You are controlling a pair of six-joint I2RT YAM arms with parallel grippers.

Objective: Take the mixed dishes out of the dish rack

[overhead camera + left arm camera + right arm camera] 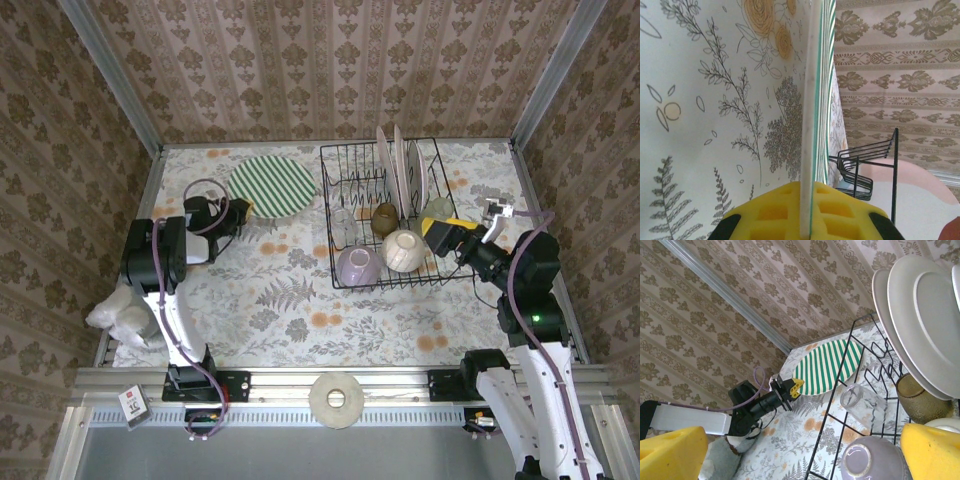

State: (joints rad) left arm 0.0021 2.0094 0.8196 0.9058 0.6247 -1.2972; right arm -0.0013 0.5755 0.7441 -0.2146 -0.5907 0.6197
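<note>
We are clamping our left claw on the rim of the green-striped plate, outside the dish rack. Our right claw is gaping beside the rack, where upright plates, lilac bowl, cream bowl and amber cup are waiting.

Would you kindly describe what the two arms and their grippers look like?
The left arm and right arm are both built of white links and black joints, each trailed by a purple cable. The left gripper and right gripper carry blocky yellow fingers with square recesses. A small green light glows on the right arm.
</note>
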